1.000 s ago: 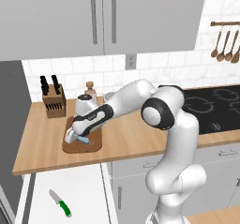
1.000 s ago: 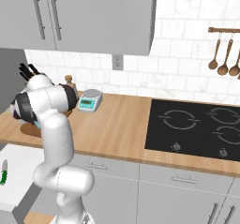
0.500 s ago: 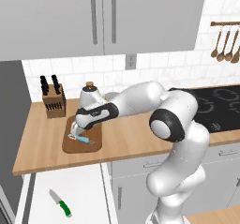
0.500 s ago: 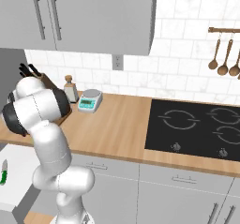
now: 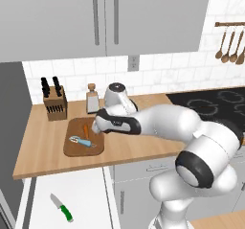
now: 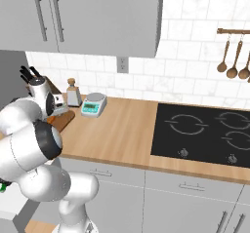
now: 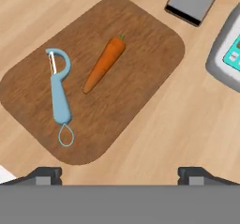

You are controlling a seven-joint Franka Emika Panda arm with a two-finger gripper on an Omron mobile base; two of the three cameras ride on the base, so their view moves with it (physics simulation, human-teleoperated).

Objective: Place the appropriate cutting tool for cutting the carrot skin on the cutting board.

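Observation:
The light-blue-handled peeler (image 7: 60,96) lies flat on the brown cutting board (image 7: 145,73), silvery blade pointing away from me. The small orange carrot (image 7: 104,63) lies beside it on the same board, a short gap apart. My gripper (image 7: 119,175) hovers above the board's near edge, open, its fingertips (image 7: 44,174) wide apart with nothing between them. In the left base view the peeler (image 5: 81,141) and carrot (image 5: 86,129) rest on the board (image 5: 72,149), and the gripper (image 5: 98,127) hangs just right of them. The board's corner (image 6: 61,122) peeks out beside my arm.
A wooden knife block (image 5: 54,107) and a small bottle (image 5: 92,100) stand behind the board. A kitchen scale (image 6: 93,104) sits to its right, and the black hob (image 6: 205,132) further right. A green-handled knife (image 5: 62,208) lies on a low white surface below the counter edge.
The gripper has let go of the peeler, which now lies on the board, and the hand has risen and drawn back to the right.

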